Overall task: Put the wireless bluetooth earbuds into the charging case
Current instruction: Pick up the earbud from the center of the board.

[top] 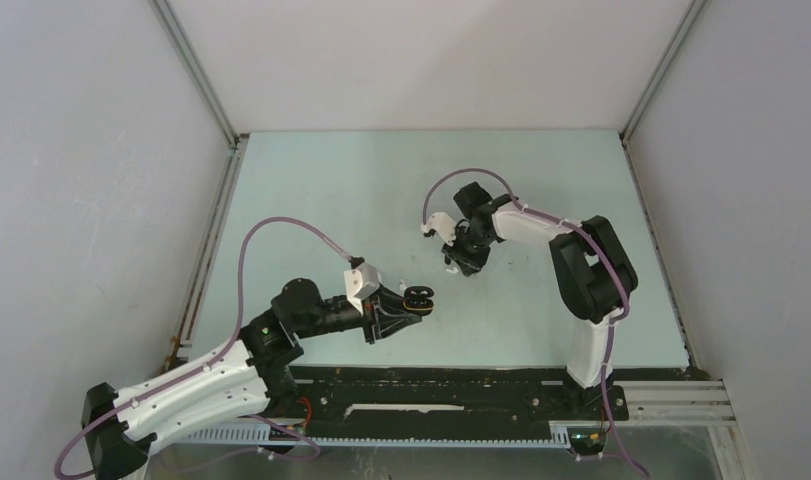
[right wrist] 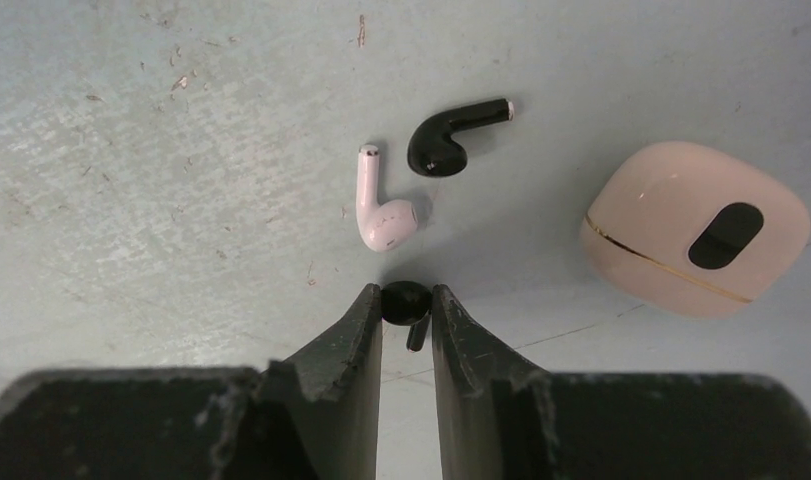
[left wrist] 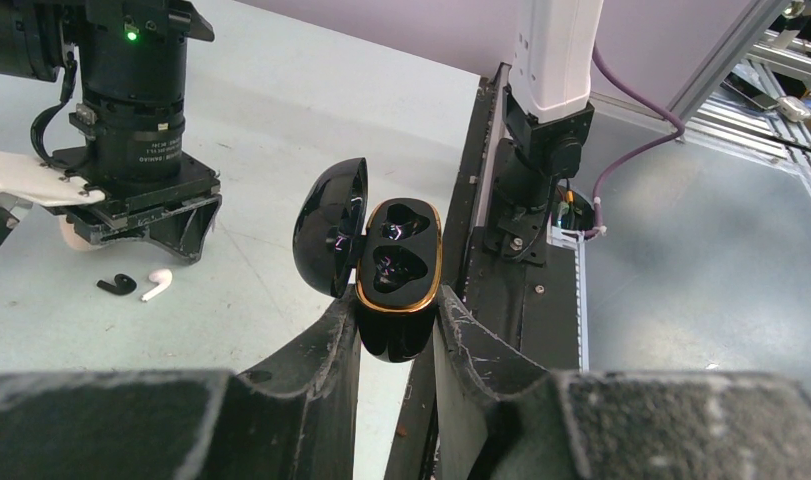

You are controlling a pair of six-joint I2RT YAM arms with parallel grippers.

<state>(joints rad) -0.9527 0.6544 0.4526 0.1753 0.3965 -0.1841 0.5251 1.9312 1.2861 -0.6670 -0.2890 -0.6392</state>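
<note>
My left gripper (left wrist: 397, 330) is shut on an open black charging case (left wrist: 399, 262) with a gold rim; its lid (left wrist: 329, 226) hangs open to the left and both wells look empty. The case also shows in the top view (top: 419, 297). My right gripper (right wrist: 406, 305) is shut on a black earbud (right wrist: 405, 301), pinched at the fingertips just above the table. A second black earbud (right wrist: 451, 134) and a pale pink-white earbud (right wrist: 381, 205) lie on the table ahead of it. They also show in the left wrist view, black (left wrist: 117, 286) and white (left wrist: 157, 284).
A closed beige charging case (right wrist: 696, 228) with a gold seam lies on the table right of the loose earbuds. The right arm (top: 541, 235) reaches over the table middle. A black rail (top: 451, 385) runs along the near edge.
</note>
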